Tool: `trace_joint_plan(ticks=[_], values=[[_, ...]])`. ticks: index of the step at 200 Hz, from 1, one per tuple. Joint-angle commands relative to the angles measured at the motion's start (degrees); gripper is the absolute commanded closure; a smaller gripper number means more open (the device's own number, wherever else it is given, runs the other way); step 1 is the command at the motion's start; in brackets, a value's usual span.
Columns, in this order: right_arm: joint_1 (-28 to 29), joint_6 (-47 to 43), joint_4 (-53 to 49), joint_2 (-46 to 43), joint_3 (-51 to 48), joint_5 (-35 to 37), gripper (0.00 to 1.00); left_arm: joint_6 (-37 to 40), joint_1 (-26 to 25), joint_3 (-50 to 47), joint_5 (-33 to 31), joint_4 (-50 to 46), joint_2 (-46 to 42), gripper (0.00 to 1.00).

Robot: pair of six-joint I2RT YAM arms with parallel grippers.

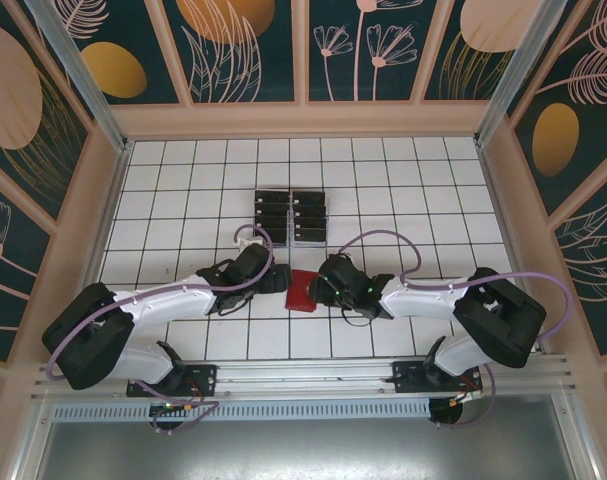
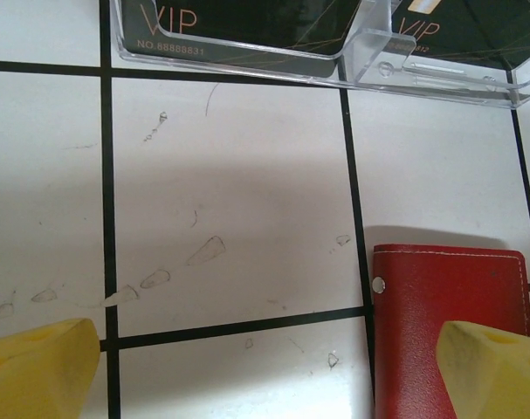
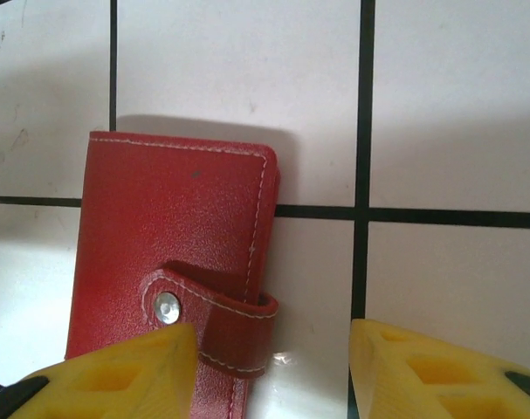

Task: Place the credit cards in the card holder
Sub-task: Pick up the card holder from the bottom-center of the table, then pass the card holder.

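The left hand (image 2: 266, 368) hovers spread wide over the tiled worktop (image 2: 230, 192), the closed red card holder (image 1: 303, 291) lies between both hands, the right hand (image 3: 273, 375) is spread over its snap tab (image 3: 208, 305), and the black credit cards (image 1: 290, 215) sit beyond in a clear rack (image 2: 369, 52).

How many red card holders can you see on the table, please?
1: the card holder lies snapped shut between the left gripper and right gripper, on the near side of the clear rack.
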Motion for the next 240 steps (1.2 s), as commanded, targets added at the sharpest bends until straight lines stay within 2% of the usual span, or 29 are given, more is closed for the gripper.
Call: trace_joint_plan(ticks=[1,45,73,86,111,123,180,240], values=[[0.1,2.2,6.2,0.8,-1.2,-1.6,0.5,-0.1,0.3,0.0,1.9,1.7,-0.2,0.01],[-0.5,2.3,11.2,3.6,-1.1,-3.7,0.51,-1.0,0.4,-0.5,3.2,3.2,1.0,0.01],[-1.1,3.0,14.0,4.6,-1.8,-6.2,0.56,-1.0,0.3,-0.5,3.4,3.4,1.2,0.01],[-1.3,3.1,14.9,4.6,-2.2,-6.7,0.64,-1.1,0.3,-0.5,3.4,3.6,1.3,0.01],[-1.9,3.4,16.0,4.0,-3.1,-7.4,0.91,-1.4,0.4,-0.4,3.7,4.3,1.6,0.02],[-2.2,3.2,16.7,3.3,-3.6,-8.0,1.0,-1.6,0.4,-0.3,4.0,4.8,1.7,0.01],[-2.6,2.3,15.3,-5.1,-3.9,-8.4,1.0,-2.9,2.1,0.0,7.6,8.7,1.2,0.01],[-2.6,2.8,14.2,-10.7,-3.6,-8.5,1.0,-6.4,3.4,-2.2,12.0,18.8,-0.6,0.01]])
